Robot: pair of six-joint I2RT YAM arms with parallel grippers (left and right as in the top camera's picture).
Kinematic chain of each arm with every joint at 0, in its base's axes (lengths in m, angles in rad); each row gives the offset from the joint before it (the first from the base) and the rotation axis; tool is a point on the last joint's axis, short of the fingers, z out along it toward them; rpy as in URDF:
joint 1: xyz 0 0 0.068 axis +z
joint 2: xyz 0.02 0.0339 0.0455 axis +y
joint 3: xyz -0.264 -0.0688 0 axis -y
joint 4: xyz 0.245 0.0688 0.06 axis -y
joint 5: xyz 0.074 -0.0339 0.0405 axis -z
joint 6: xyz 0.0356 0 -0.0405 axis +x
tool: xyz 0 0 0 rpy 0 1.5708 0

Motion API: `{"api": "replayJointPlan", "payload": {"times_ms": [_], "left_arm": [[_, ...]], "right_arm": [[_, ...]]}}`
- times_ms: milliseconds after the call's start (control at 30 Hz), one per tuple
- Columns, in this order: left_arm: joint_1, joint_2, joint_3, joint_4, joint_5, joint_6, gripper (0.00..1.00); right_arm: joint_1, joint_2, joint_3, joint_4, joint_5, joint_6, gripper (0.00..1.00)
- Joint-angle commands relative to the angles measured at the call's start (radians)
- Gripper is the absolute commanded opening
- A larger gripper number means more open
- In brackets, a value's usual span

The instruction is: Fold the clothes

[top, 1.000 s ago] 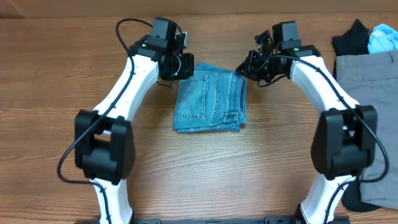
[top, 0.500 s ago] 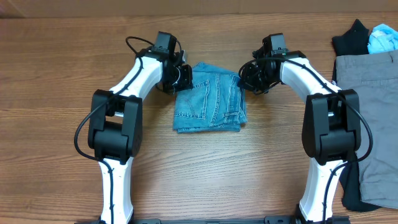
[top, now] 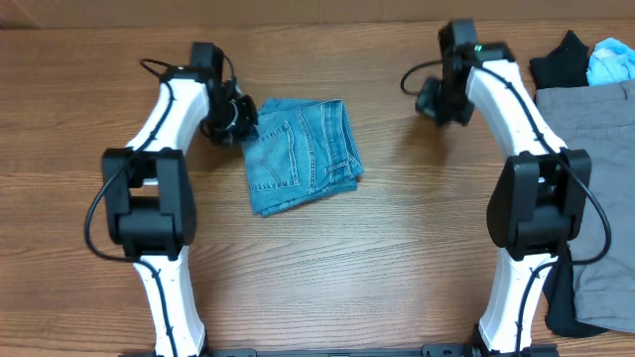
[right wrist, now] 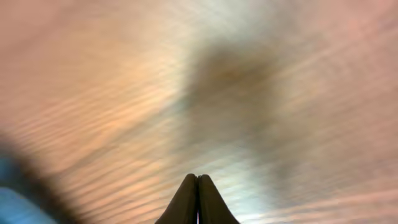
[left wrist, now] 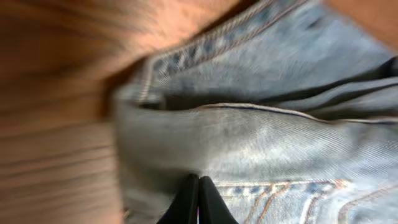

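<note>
the pair of light blue denim jeans (top: 298, 159) lies in the upper middle of the overhead frame, already folded into a compact, roughly square bundle with a stitched back pocket facing up. it sits slightly askew on the brown wooden surface (top: 397, 258). its lower left corner sticks out a little unevenly. the left gripper (top: 241, 119) is at the bundle's upper left corner. in the left wrist view its jaws are pressed together, tips down on the denim (left wrist: 249, 137) near a seam, and no cloth shows between them, so i cannot say whether any is caught. the right gripper (top: 434, 99) hangs well apart from the jeans, toward the upper right. its wrist view shows the jaws pressed together over bare, blurred wood (right wrist: 186, 93), holding nothing. at the right edge of the overhead frame lie a flat grey pair of trousers (top: 585, 149) and a crumpled black garment (top: 561, 59), both untouched by either arm. judging from the layers, the folding itself looks essentially finished. what seems left is squaring the bundle, smoothing the loose corner and letting go. the thick stacked denim should hold its shape, though a sideways drag could shear the layers open.
</note>
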Motion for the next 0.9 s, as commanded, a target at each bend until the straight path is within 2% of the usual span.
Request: {"api": "replayJointPlan", "payload": {"times_ms": [0,133,467,700,867], "left_arm": [[-0.013,-0.118,0.033,0.001,-0.037,0.021,0.04],[-0.022,-0.125,0.032,-0.005,-0.037,0.020,0.05],[-0.046,-0.123,0.032,-0.016,-0.041,0.021,0.08],[-0.057,-0.122,0.032,-0.029,-0.051,0.037,0.08],[-0.057,-0.122,0.032,-0.048,-0.067,0.055,0.08]], "right_arm": [[0.036,-0.089,0.074,0.027,-0.306,-0.135,0.05],[0.092,-0.071,0.057,0.110,-0.496,-0.140,0.05],[0.243,0.089,0.017,0.240,-0.557,-0.130,0.05],[0.234,0.252,0.017,0.286,-0.536,-0.104,0.05],[0.174,0.288,0.018,0.290,-0.514,-0.106,0.04]]}}
